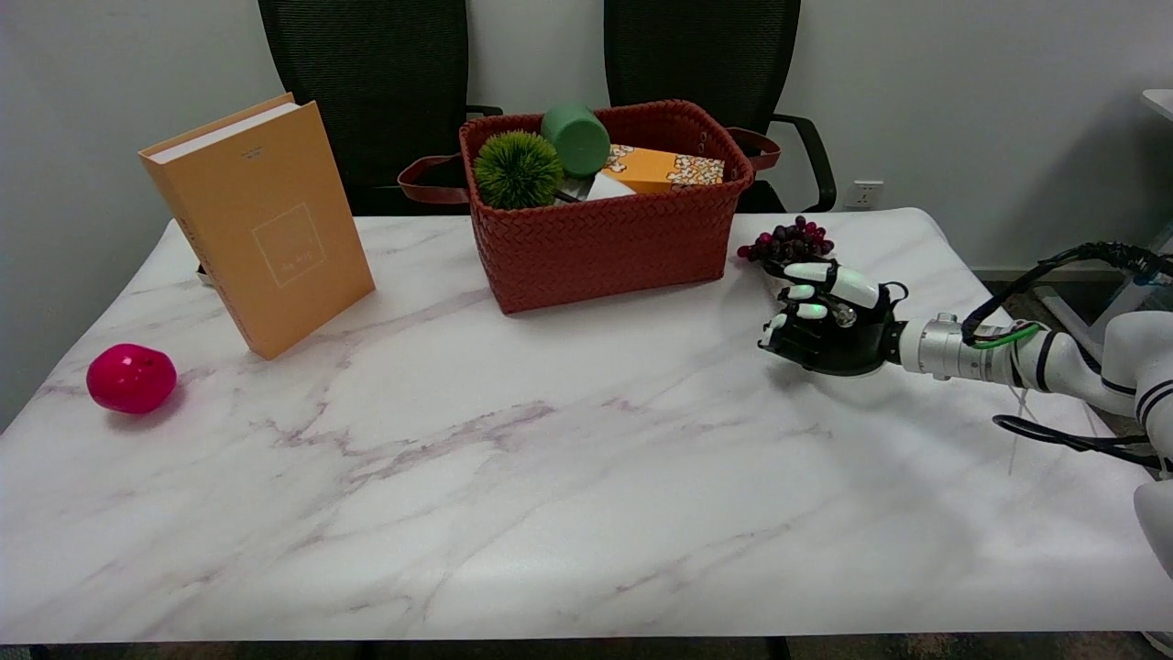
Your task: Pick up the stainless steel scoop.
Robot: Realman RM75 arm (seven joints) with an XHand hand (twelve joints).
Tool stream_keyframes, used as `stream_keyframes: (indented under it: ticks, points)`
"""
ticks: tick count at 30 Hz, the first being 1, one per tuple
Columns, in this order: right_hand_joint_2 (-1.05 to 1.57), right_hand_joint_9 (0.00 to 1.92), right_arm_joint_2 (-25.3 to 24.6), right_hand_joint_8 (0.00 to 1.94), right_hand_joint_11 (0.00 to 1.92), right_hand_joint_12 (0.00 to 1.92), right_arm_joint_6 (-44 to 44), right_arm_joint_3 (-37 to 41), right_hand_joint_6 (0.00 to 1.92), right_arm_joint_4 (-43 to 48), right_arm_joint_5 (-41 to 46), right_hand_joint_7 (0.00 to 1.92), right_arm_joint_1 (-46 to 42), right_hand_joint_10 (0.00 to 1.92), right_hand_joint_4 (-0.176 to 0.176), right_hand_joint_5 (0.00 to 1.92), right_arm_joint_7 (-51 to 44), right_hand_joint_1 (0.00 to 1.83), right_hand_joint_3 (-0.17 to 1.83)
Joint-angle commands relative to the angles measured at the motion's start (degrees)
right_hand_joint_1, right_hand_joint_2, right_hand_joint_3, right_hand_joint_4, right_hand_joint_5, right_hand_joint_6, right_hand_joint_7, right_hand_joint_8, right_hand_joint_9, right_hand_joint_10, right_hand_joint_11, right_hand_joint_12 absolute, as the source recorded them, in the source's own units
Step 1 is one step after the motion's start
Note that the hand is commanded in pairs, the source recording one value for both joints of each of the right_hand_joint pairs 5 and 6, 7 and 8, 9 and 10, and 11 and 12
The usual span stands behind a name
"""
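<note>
My right hand (829,330) hovers over the right side of the marble table (550,477), just in front of a bunch of dark grapes (786,243). Its fingers are curled in around a small shiny metal piece (843,316), which looks like the stainless steel scoop. Only that glint shows between the fingers; the rest of the scoop is hidden inside the hand. A soft shadow lies on the table below the hand.
A red woven basket (605,243) at the back middle holds a green spiky ball, a green cup and a popcorn box. An orange book (266,225) stands tilted at the back left. A pink ball (131,378) lies near the left edge. Two black chairs stand behind the table.
</note>
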Motion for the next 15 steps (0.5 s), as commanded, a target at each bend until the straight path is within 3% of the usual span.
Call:
stream_keyframes:
  ticks: [1, 10, 15]
  points:
    - [1.57, 1.22, 0.3, 1.68, 1.10, 1.10, 0.7, 1.3, 1.83, 2.4, 3.6, 1.68, -3.2, 1.22, 0.000, 1.83, -2.7, 0.85, 0.39]
    - [1.57, 1.22, 0.5, 1.69, 1.11, 1.11, 0.3, 4.4, 1.86, 6.1, 6.5, 1.69, -7.0, 1.22, 0.000, 1.86, -5.4, 0.81, 0.32]
    - [1.57, 1.23, 0.6, 1.71, 1.11, 1.11, 0.2, 4.5, 1.90, 7.5, 9.5, 1.71, -9.1, 1.23, 0.000, 1.90, -6.5, 0.76, 0.12]
